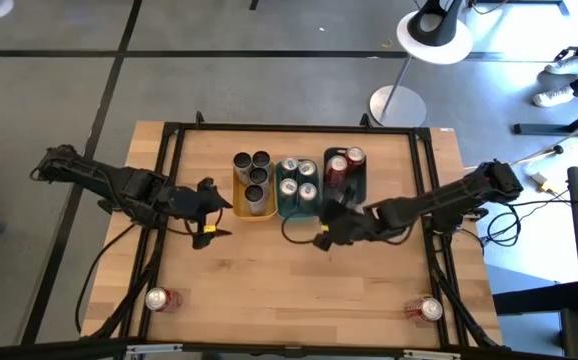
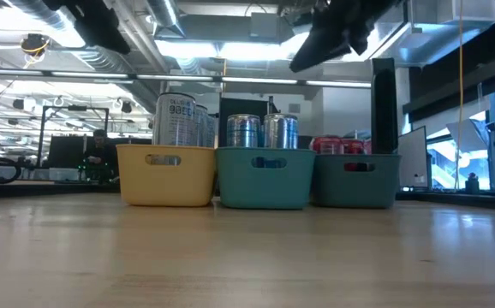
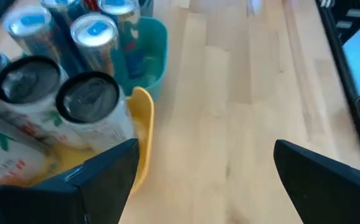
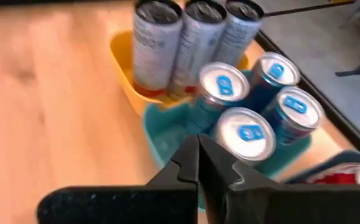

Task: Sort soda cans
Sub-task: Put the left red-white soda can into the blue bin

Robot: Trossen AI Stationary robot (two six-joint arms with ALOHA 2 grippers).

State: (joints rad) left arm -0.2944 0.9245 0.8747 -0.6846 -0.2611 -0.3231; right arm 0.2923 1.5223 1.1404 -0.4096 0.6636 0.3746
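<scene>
Soda cans: sorted lots stand upright in three trays set side by side in a row at the far middle of the wooden table [image 1: 269,300].

Yellow tray [image 1: 254,207], leftmost in the high view: grey cans [image 1: 252,170] with dark tops, four counted from above, standing taller than the tray wall in the low view.

Teal tray [image 1: 297,208], middle: silver-teal cans [image 1: 297,178] with silver tops and blue tabs, four counted, packed close together.

Dark tray [image 1: 361,183], rightmost: red cans [image 1: 345,163], two seen from above; only their tops clear the tray wall in the low view.

Loose red can [image 1: 159,299]: standing near the table's front left corner, well apart from the trays.

Second loose red can [image 1: 427,310]: standing near the front right corner, likewise well apart.

Left gripper [image 1: 209,232]: above the bare table just in front of and to the left of the yellow tray; fingers spread wide, nothing between them, with tabletop visible in the gap in its wrist view.

Right gripper [image 1: 321,240]: above the table just in front of the teal and dark trays; fingers pressed together, empty, their tips meeting in front of the teal tray's cans in its wrist view.

Background: an office room with ceiling lights beyond the table.
</scene>
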